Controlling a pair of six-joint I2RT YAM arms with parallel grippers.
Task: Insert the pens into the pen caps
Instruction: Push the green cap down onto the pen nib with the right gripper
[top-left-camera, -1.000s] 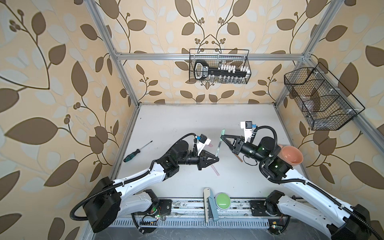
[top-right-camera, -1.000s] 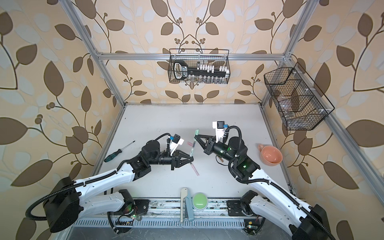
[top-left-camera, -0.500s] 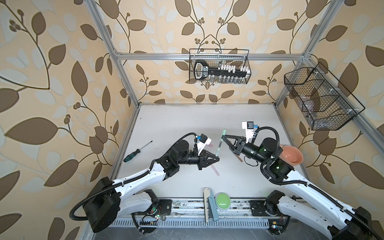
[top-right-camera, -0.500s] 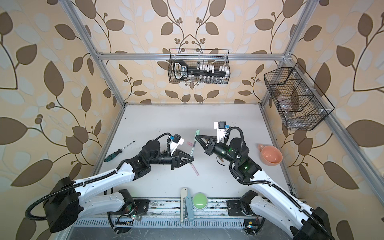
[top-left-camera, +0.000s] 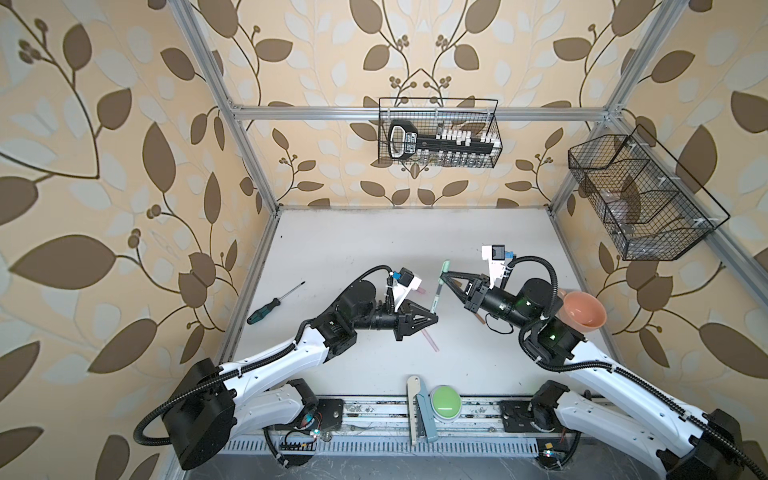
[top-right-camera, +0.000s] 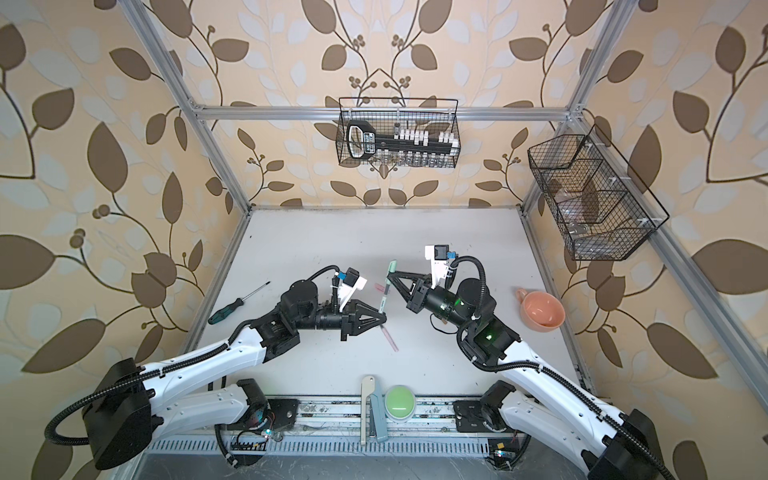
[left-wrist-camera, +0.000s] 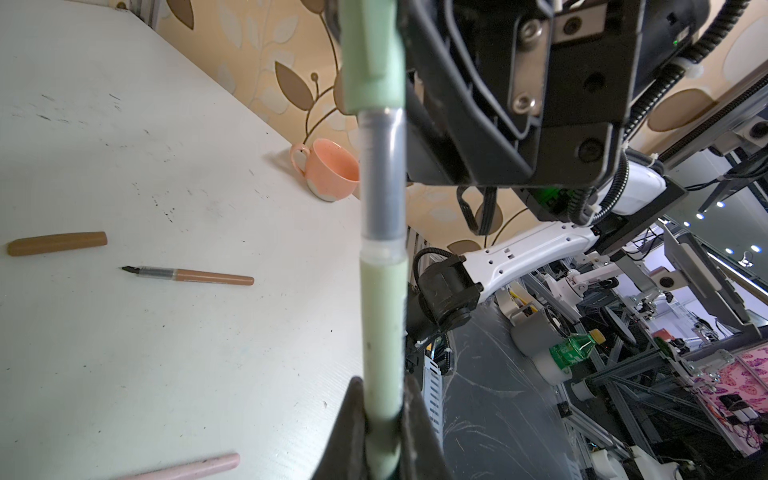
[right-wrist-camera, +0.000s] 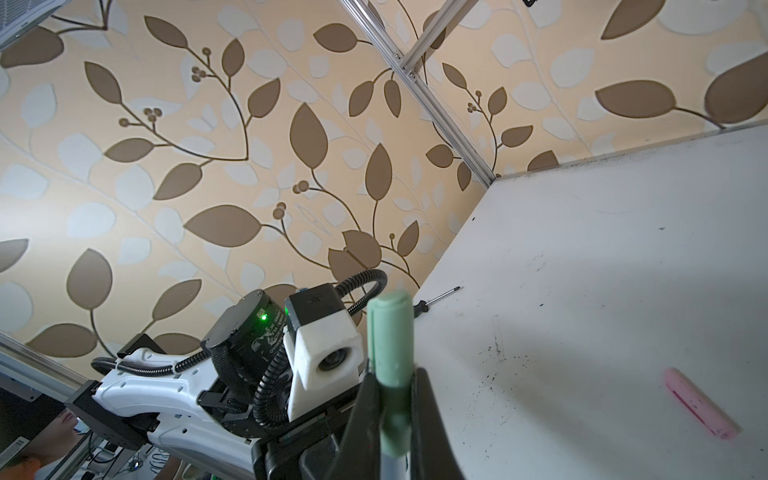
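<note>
My left claw (top-left-camera: 434, 318) clenched on green pen (left-wrist-camera: 382, 324); right claw (top-left-camera: 444, 276) clenched on green cap (right-wrist-camera: 390, 332). Pen nose inside cap, grey neck exposed, both above bench (top-left-camera: 374, 241).
Bench white, scuffed, dark specks. Lying on it: brown pen (left-wrist-camera: 199, 275), brown cap (left-wrist-camera: 56, 243), pink pen (top-left-camera: 430, 338), pink cap (right-wrist-camera: 700, 409), screwdriver (top-left-camera: 266, 307), orange cup (left-wrist-camera: 330, 174).
Leaf wallpaper (top-left-camera: 83, 166), metal frame (top-left-camera: 332, 113), back basket (top-left-camera: 438, 133), side basket (top-left-camera: 640, 199).

A robotics lab: wallpapered aluminium-frame test cell (top-left-camera: 332, 113), with equipment racks (left-wrist-camera: 615, 370) beyond.
</note>
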